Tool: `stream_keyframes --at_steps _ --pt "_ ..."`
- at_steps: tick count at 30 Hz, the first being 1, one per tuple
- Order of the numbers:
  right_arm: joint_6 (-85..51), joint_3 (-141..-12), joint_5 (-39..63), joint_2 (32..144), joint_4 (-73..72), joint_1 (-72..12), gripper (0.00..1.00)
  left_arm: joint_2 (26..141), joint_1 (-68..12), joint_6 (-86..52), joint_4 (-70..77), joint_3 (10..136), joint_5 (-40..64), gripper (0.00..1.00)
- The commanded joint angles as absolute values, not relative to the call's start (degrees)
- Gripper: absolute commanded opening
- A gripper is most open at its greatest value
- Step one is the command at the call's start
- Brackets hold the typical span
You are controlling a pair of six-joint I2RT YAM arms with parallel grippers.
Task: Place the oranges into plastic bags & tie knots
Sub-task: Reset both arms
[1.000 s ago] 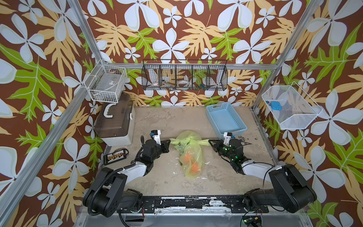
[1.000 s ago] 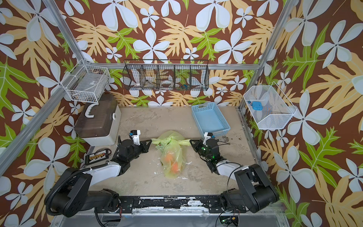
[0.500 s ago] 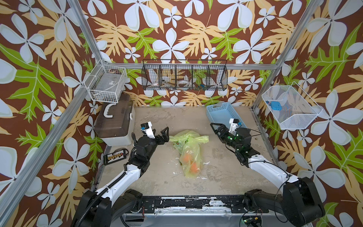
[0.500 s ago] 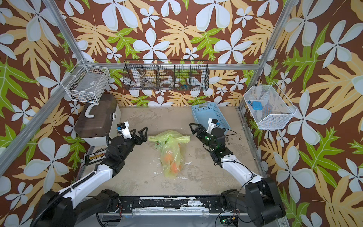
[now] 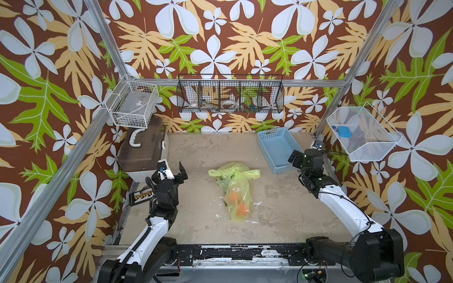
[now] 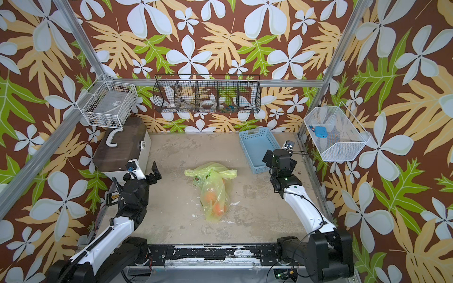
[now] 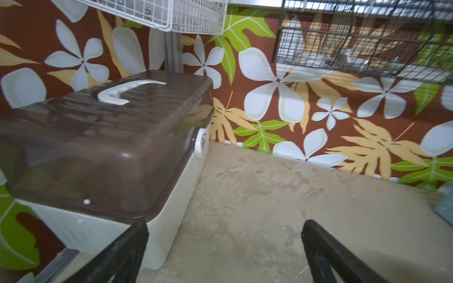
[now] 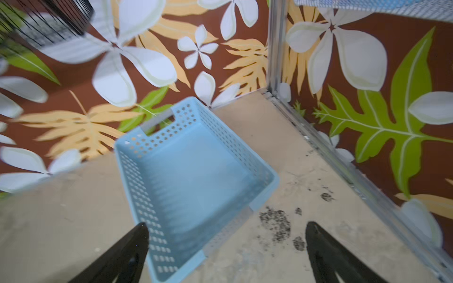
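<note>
Loud tropical leaf-and-flower wallpaper on every wall, and in the middle of it a scuffed beige surface [image 5: 196, 152] with the yellow-green plastic bag [image 5: 239, 182] lying pretty much dead centre. The oranges [image 5: 234, 196] are inside it. You can see at least two orange blobs through the film in both top views, but I can't make out a third for sure. The knot [image 5: 231, 172], meaning the bunched handle ends, is at the end of the bag nearer the back wall. It looks gathered and twisted together, though I can't tell from up here how tight it is. The left claw [image 5: 172, 169] sits well off to the bag's left, next to the brown-lidded box [image 5: 144, 144], jaws spread wide with nothing in them. Its wrist view shows box, bare surface, wall, wire baskets and an edge of the blue basket. The right claw [image 5: 305, 156] is well off to the bag's right and a bit further back, by the near corner of the blue basket [image 5: 263, 144], also wide open and empty. Neither touches the bag. So my read: the fruit's bagged, the tie looks done, and this is basically the tail end. If anything's left, it'd be checking that the knot holds. If it's slack, each claw would need to come in from its own side, pinch one handle end close to the bunch and pull outward gently, since that thin film looks like it'd slip or tear easily.
</note>
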State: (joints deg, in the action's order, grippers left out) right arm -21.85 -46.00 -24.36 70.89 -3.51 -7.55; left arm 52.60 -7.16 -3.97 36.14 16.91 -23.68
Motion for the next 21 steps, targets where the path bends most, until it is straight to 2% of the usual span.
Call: stream_keyframes --at_steps 1,7,12,17,19,21 --pt "-13.3 -42.0 -34.8 72.8 -11.8 -7.6 1.00 55.3 -6.8 -0.2 41.7 14.4 -23.4 1.00" --pt "-5.6 -26.3 -36.9 74.5 -34.3 -7.5 0.99 66.7 -6.9 -1.5 56.8 10.1 -16.8 1.00" --pt "-3.5 -13.8 -28.0 75.1 -55.6 -7.5 1.00 75.1 -6.7 -1.4 72.2 6.6 -15.6 1.00" --pt "-1.0 -12.9 -19.9 83.3 -66.9 -5.5 0.99 84.2 -6.8 0.0 79.7 7.0 -13.1 1.00" --pt "-3.6 -13.7 -14.2 82.7 -63.1 -2.1 0.99 83.1 -5.6 -1.1 74.1 8.7 -10.7 1.00" --pt "-2.6 -12.0 -12.3 84.9 -68.6 -1.7 1.00 84.2 -3.9 -1.9 74.8 9.3 -8.0 1.00"
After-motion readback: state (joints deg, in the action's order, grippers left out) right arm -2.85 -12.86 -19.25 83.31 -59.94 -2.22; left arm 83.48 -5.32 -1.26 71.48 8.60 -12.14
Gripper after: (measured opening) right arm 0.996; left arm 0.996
